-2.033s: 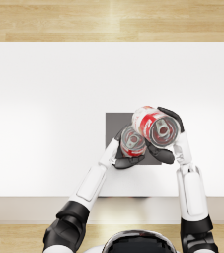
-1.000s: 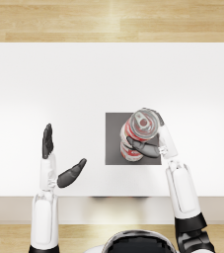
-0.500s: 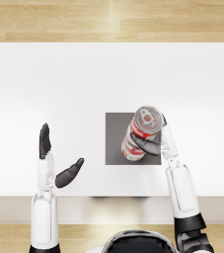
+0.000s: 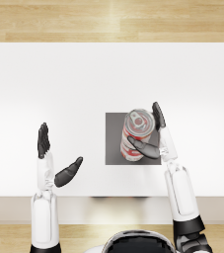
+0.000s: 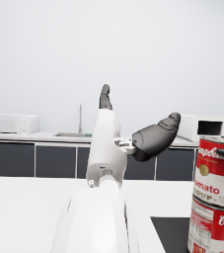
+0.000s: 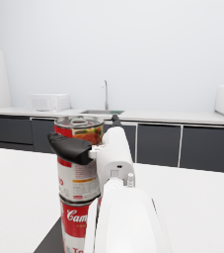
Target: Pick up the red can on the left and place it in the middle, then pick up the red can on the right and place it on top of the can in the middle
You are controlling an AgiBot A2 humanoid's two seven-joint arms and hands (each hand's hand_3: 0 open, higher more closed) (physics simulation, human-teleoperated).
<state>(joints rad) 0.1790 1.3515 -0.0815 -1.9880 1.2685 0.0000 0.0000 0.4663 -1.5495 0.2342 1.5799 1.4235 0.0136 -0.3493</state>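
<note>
Two red soup cans stand stacked on the dark mat [image 4: 112, 148]: the top can [image 4: 138, 122] sits upright on the lower can [image 4: 128, 154]. My right hand [image 4: 155, 138] brackets the top can, its fingers straight along the can's right side and its thumb reaching across the front; it does not appear to grip. In the right wrist view the right hand [image 6: 91, 148] is level with the top can [image 6: 79, 173], above the lower can [image 6: 76, 222]. My left hand [image 4: 52, 155] hovers far left of the mat, fingers apart and holding nothing. The left wrist view shows the left hand [image 5: 143, 141] and both cans [image 5: 214, 170].
The white table [image 4: 74, 79] stretches wide to the left and behind the mat; its front edge runs just below my hands. A wooden floor strip lies beyond the far edge. Kitchen counters [image 6: 182, 143] stand far in the background.
The right hand's fingers have straightened off the top can, which now stands upright on the lower can. The left hand has barely moved.
</note>
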